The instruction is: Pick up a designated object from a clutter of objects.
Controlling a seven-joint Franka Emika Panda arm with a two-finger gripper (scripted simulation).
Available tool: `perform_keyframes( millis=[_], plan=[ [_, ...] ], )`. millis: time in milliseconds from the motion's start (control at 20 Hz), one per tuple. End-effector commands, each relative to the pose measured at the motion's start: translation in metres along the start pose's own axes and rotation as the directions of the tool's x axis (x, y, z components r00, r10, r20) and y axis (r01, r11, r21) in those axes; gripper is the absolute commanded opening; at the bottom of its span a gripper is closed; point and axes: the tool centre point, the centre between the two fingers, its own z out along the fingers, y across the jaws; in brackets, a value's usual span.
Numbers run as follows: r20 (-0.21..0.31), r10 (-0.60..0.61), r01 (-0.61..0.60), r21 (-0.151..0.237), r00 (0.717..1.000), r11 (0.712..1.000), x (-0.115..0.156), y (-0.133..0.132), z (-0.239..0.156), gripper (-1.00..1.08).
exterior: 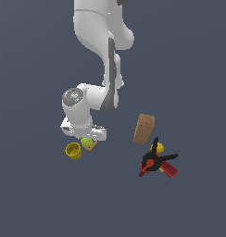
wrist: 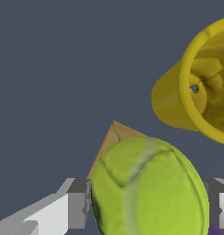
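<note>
Wrist view: yellow-green ball [wrist: 148,188] is filling the near foreground, sitting between the gripper [wrist: 148,202] fingers [wrist: 77,204], which are pressing against both its sides and grasping it, with a tan square [wrist: 113,137] showing just behind it and a yellow cup [wrist: 196,82] lying tipped nearby. Exterior view: white arm [exterior: 103,51] is reaching down over the ball [exterior: 87,142], the yellow cup [exterior: 73,150] is sitting just beside it, and a brown box [exterior: 144,128] and black-and-red clamp [exterior: 154,162] are lying well apart toward the exterior view's right.
</note>
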Motion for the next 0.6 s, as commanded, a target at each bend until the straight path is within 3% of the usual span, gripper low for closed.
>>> perform_keyframes(
  millis=[0, 550],
  plan=[
    [0.0, 0.0, 0.0, 0.0, 1.0, 1.0, 0.0, 0.0, 0.0, -1.0],
    [0.0, 0.0, 0.0, 0.0, 1.0, 1.0, -0.01, 0.001, -0.025, -1.0]
  ],
)
